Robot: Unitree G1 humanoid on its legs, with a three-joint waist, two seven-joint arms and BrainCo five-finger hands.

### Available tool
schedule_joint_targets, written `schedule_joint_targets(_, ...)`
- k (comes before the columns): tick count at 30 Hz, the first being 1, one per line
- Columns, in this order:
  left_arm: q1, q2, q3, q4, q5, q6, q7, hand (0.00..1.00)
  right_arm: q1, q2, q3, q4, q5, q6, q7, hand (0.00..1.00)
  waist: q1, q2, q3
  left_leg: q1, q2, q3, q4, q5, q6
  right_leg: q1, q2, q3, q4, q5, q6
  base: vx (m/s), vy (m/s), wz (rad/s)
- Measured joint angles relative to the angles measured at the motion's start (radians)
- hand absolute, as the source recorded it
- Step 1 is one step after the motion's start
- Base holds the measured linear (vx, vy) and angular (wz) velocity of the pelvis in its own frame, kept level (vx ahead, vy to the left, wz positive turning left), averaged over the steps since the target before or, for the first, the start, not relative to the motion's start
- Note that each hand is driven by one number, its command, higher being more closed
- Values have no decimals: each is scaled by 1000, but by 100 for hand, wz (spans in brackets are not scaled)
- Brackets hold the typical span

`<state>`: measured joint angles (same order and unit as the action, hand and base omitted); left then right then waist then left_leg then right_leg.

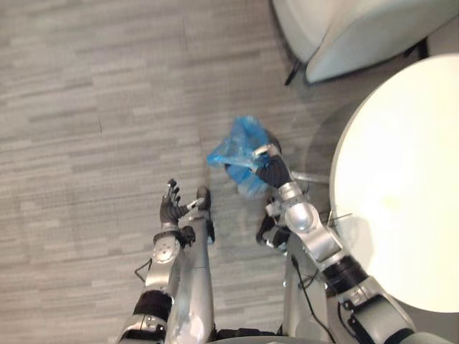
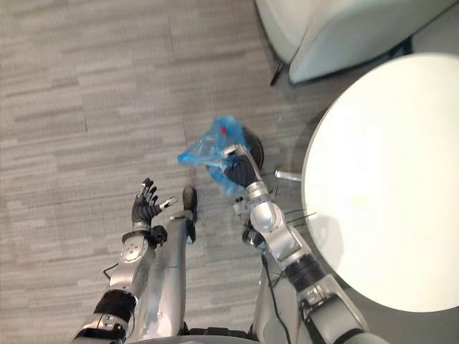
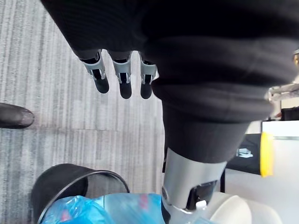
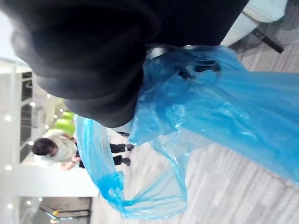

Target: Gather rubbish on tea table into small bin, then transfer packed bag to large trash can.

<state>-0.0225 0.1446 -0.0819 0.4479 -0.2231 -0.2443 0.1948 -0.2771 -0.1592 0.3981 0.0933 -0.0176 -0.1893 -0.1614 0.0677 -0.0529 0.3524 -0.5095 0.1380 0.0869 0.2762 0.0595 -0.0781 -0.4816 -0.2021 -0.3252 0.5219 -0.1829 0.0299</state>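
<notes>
Right hand (image 1: 271,170) is sunk in the blue bag (image 1: 240,147) at the small bin (image 3: 60,179), dead centre; its fingers are closed on the plastic. Left hand (image 1: 170,206) hangs spread and empty at 8 o'clock. Looks like the bag-lifting step: next needs a clean lift. Grey floor (image 1: 86,107) all round; white table (image 1: 401,179), bare, at 3; pale armchair (image 1: 344,29) at 1.

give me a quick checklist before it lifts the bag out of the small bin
1. Right hand at the blue bag: ok.
2. Its hold on the bag: ok, the fingers are closed on it.
3. Bag free of the small bin: not ok, it sits inside the rim.
4. Left hand free to help: ok, open over the floor.
5. Swing room beside the tea table: cannot tell, the bin stands close to its edge.
</notes>
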Motion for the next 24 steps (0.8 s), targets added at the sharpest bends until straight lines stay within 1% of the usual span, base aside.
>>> schedule_joint_targets(2, 38, 10, -27, -19, 3, -1, -18, 0, 5, 1, 1, 0, 47, 0, 39, 100, 1, -1, -25, 115, -1, 39, -108, 29, 7, 95, 27, 26, -120, 56, 12, 166, 76, -38)
schedule_joint_targets(4, 78, 20, -48, -50, 24, -1, -24, 0, 3, 7, 6, 0, 67, 0, 65, 100, 1, -2, -52, 171, -5, 74, -161, 39, 12, 128, 35, 52, -171, 85, 19, 109, 78, -45)
schedule_joint_targets(6, 95, 27, -61, -89, 42, -1, -38, 0, 2, 12, 5, 0, 75, -1, 78, 100, -1, -3, -60, 203, -14, 91, -170, 39, 13, 148, 30, 74, -179, 92, 23, 60, 71, -30)
schedule_joint_targets(7, 93, 31, -71, -119, 47, -1, -43, 0, 0, 14, 5, 0, 96, -1, 79, 100, -1, -3, -66, 214, -21, 95, -164, 39, 13, 149, 26, 87, -159, 92, 23, 17, 97, -12)
schedule_joint_targets(8, 84, 34, -77, -147, 56, -5, -43, 0, -2, 16, 5, 0, 111, -1, 80, 100, -2, -3, -66, 222, -34, 93, -142, 29, 27, 149, 21, 108, -127, 95, 29, -10, 80, -3)
schedule_joint_targets(9, 80, 34, -77, -157, 62, -6, -44, 0, -5, 15, 5, 0, 125, -1, 80, 100, -2, -3, -66, 226, -33, 91, -130, 24, 34, 157, 21, 120, -120, 97, 37, -37, 60, 10)
schedule_joint_targets(10, 79, 38, -80, -185, 69, -7, -48, 0, -6, 17, 5, -1, 145, -1, 81, 100, -5, -3, -66, 238, -24, 78, -112, 18, 43, 181, 27, 155, -100, 72, 72, -75, -22, 51)
schedule_joint_targets(11, 79, 39, -85, -212, 76, -9, -57, 0, -7, 31, 3, -1, 173, -1, 79, 100, -18, -8, -66, 245, -37, 45, -86, 7, 54, 185, 18, 201, 70, -14, 68, -88, -58, 80)
schedule_joint_targets(13, 89, 46, -85, -242, 80, -15, -61, 0, -24, 38, 6, -1, 208, -2, 80, 100, -24, -13, -69, 247, -53, -7, -58, 4, 49, 228, 27, 226, 177, -70, 75, -127, -110, 89)
schedule_joint_targets(14, 101, 50, -80, -280, 81, -16, -58, 0, -56, 41, 18, -1, 232, -2, 93, 100, 2, -15, -75, 246, -60, -19, -45, 2, 39, 255, 34, 232, 137, -98, 72, -247, -152, 44)
schedule_joint_targets(15, 124, 45, -79, -323, 81, -18, -57, 0, -89, 42, 31, -1, 258, -5, 101, 100, 25, -5, -89, 237, -54, -28, -71, 11, 25, 295, 61, 218, 31, -133, 51, -273, -154, 8)
schedule_joint_targets(16, 128, 40, -83, -334, 82, -23, -58, 0, -107, 40, 35, -1, 265, -8, 102, 100, 33, 8, -94, 228, -42, -33, -87, 21, 14, 304, 78, 212, -14, -143, 40, -278, -97, 15)
schedule_joint_targets(17, 140, 24, -92, -349, 93, -26, -58, 0, -129, 37, 45, -1, 297, -14, 102, 100, 32, 47, -112, 203, -15, -67, -123, 36, 4, 302, 118, 180, -72, -108, 23, -269, -97, 35)
schedule_joint_targets(18, 147, 21, -111, -372, 105, -26, -59, 0, -148, 33, 51, -1, 322, -21, 102, 100, 31, 56, -125, 193, -6, -98, -174, 44, -7, 288, 140, 159, -101, -81, 6, -256, -89, 44)
schedule_joint_targets(19, 151, 14, -119, -387, 110, -25, -59, 0, -161, 32, 52, 0, 328, -21, 102, 100, 32, 58, -130, 193, -2, -109, -205, 49, -16, 277, 148, 153, -105, -70, -3, -201, -99, 42)
schedule_joint_targets(20, 152, 7, -137, -414, 119, -24, -58, 0, -190, 26, 50, 0, 331, -21, 99, 100, 30, 64, -132, 193, 9, -112, -267, 47, -21, 264, 160, 135, -107, -52, -25, -151, -125, 43)
schedule_joint_targets(21, 143, 0, -156, -426, 124, -23, -56, 0, -212, 10, 48, 0, 331, -21, 96, 100, 28, 74, -134, 192, 24, -94, -304, 25, -38, 259, 168, 112, -117, -26, -32, -191, -105, 68)
schedule_joint_targets(22, 110, -2, -165, -429, 131, -17, -50, 0, -240, -4, 47, 10, 331, -20, 95, 100, 29, 70, -134, 166, 33, -48, -287, -46, -27, 257, 144, 77, -146, -1, -54, -165, -49, 67)
schedule_joint_targets(23, 92, -10, -168, -429, 142, -15, -42, 0, -254, -9, 44, 20, 331, -20, 94, 100, 26, 67, -133, 137, 32, -28, -241, -48, -9, 256, 133, 58, -151, 5, -59, -197, -16, 93)
schedule_joint_targets(24, 46, -23, -188, -424, 170, -5, -23, 0, -277, -9, 40, 45, 331, -16, 79, 100, 11, 62, -134, 96, 8, 16, -67, -44, 28, 259, 93, 26, -165, 22, -61, -147, -17, 75)
